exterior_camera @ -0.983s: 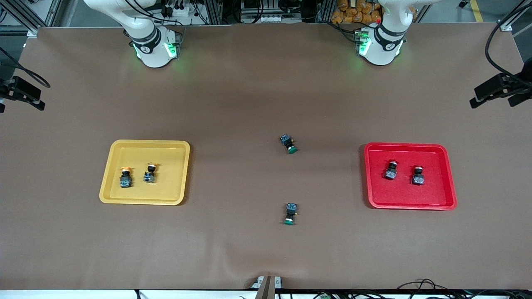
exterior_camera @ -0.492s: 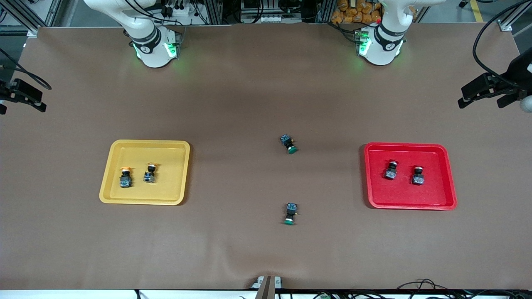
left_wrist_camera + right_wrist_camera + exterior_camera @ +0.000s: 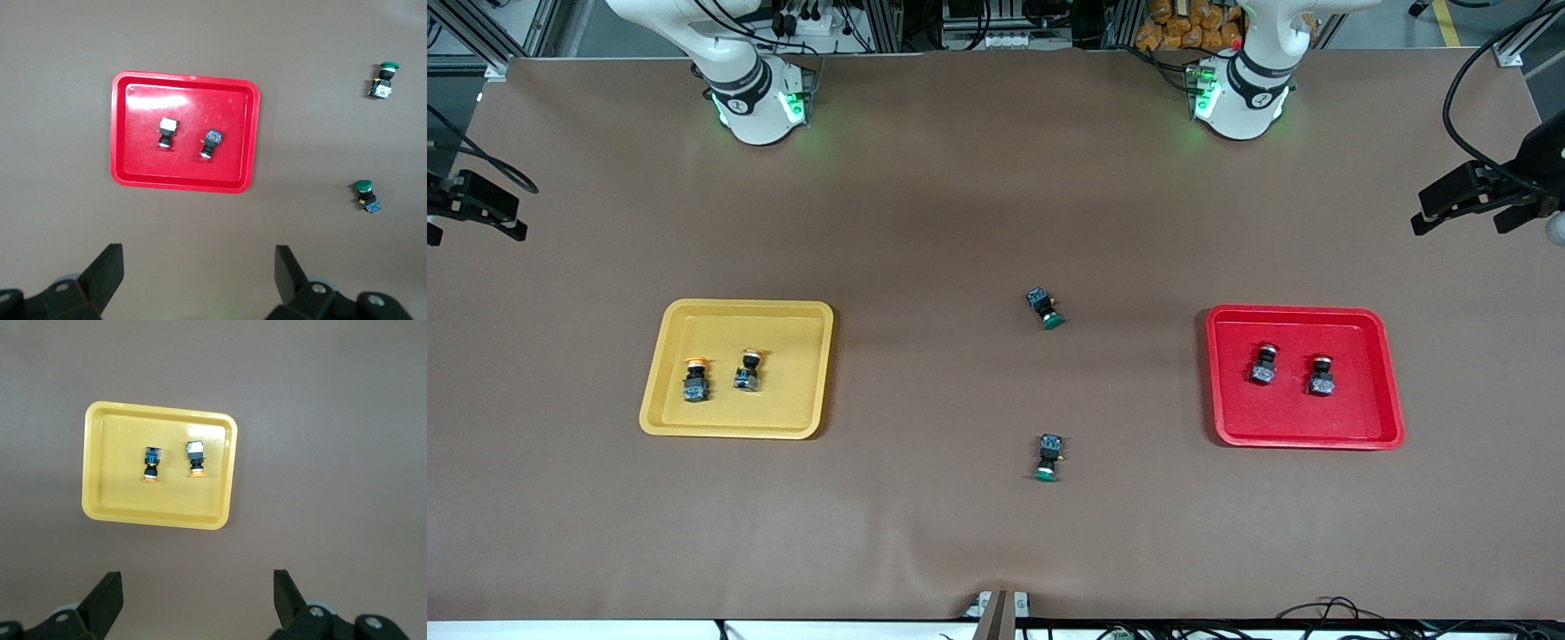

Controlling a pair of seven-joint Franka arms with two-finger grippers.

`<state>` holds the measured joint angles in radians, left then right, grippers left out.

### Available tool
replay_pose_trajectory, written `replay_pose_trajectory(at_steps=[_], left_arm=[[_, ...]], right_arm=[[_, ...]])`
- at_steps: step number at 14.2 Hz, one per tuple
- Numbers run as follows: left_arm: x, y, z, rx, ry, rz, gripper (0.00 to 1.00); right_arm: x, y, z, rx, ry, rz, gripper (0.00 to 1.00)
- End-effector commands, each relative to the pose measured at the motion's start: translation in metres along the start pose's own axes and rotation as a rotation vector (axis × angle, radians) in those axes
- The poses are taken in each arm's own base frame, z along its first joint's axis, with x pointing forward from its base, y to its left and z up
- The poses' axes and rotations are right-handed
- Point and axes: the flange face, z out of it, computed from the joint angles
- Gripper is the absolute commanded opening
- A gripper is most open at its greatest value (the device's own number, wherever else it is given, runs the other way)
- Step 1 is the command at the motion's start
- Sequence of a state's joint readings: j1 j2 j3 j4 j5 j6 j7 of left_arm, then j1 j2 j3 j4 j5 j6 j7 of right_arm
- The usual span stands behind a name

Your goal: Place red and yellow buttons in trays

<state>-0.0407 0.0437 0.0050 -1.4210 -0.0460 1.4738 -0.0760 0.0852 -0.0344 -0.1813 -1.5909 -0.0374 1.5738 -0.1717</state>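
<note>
While both red buttons (image 3: 1291, 369) sit in the red tray (image 3: 1392, 418) and both yellow buttons (image 3: 721, 373) in the yellow tray (image 3: 809, 418), two green buttons (image 3: 1047, 382) lie on the bare table (image 3: 960, 222) between; wrist views show the left hand (image 3: 199, 275) and right hand (image 3: 197, 595) wide open, empty.

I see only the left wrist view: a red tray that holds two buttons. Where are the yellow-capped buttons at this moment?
Observer: Both yellow-capped push-button switches lie in the shallow yellow plastic tray, toward the right arm's end of the table.
Operator: My left gripper hangs open over the table. Does the right gripper hold something?
Observer: No. The right gripper is open and empty, up over the brown table at the right arm's end.
</note>
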Motion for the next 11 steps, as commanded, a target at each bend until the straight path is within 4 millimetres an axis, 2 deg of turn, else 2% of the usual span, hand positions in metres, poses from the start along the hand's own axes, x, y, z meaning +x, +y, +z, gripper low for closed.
replay_pose_trajectory(at_steps=[1, 11], left_arm=[[-0.0006, 0.0007, -0.0016, -0.016, 0.007, -0.001, 1.0], [-0.0018, -0.0023, -0.0011, -0.012, -0.002, -0.011, 1.0]], right_arm=[[0.0043, 0.0029, -0.0041, -0.003, 0.018, -0.011, 1.0], [0.0049, 0.0038, -0.0035, -0.004, 0.019, -0.01, 1.0]])
